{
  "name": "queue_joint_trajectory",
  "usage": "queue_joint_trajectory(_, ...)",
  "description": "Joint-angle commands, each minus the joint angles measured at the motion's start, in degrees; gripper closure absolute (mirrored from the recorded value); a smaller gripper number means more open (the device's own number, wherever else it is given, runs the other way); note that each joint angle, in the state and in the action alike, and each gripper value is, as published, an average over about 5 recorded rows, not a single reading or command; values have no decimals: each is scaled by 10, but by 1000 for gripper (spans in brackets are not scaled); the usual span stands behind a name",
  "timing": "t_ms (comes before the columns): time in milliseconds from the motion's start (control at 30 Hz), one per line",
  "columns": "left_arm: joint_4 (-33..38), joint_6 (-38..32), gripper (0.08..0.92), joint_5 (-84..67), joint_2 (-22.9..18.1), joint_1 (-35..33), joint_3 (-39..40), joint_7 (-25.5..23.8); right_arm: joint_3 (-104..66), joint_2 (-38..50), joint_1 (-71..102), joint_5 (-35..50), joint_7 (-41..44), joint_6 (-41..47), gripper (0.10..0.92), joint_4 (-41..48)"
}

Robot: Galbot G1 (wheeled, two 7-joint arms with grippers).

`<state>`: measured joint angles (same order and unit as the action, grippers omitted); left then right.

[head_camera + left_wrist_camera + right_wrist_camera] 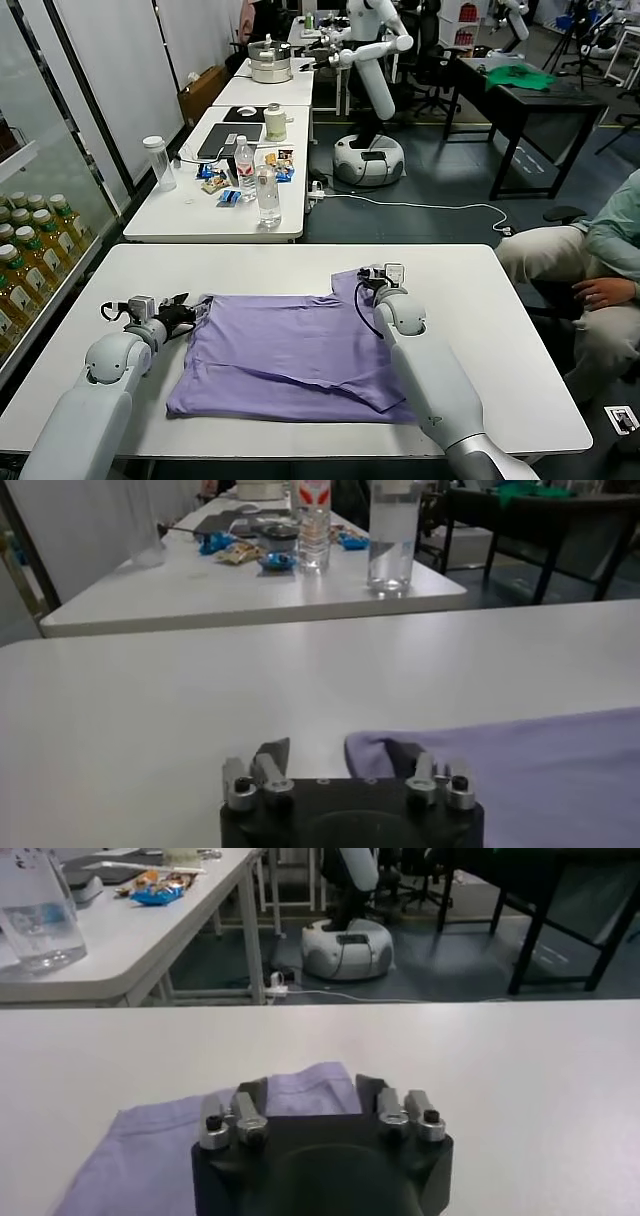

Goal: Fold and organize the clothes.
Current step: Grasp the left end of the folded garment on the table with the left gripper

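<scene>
On white table [480, 300], purple T-shirt [290, 360] lies flat. My left gripper [190, 313] at far-left corner, right gripper [372, 281] at far-right sleeve; fingers parted around cloth edges, not yet pinched. Step: grasping. Next: firm pinch both sides, lift evenly for fold.

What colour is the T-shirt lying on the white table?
Plain lavender-purple T-shirt; no print visible. Best seen in the head view.
</scene>
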<state>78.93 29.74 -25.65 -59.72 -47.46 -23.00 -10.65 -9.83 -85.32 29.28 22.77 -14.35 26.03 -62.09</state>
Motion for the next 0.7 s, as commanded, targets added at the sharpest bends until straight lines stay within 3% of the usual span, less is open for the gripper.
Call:
queue_joint_trajectory(33, -8, 1, 446, 2, -2, 0, 5, -11, 1, -5, -5, -2, 4, -8, 620, 16)
queue_joint_trajectory(200, 17, -16, 593, 0, 3, -12, 0, -9, 7, 10, 7, -20, 32, -59, 767, -18)
queue_joint_trajectory(400, 112, -38, 766, -28, 29, -67, -17, 21, 19, 75, 81, 13, 18, -17, 906, -221)
queue_joint_trajectory(533, 163, -44, 872, -53, 35, -119, -35, 32, 17, 116, 136, 45, -1, 22, 913, -327)
queue_joint_trajectory(700, 201, -58, 914, -56, 31, -178, -55, 41, 1, 152, 216, 49, -7, 41, 913, -410)
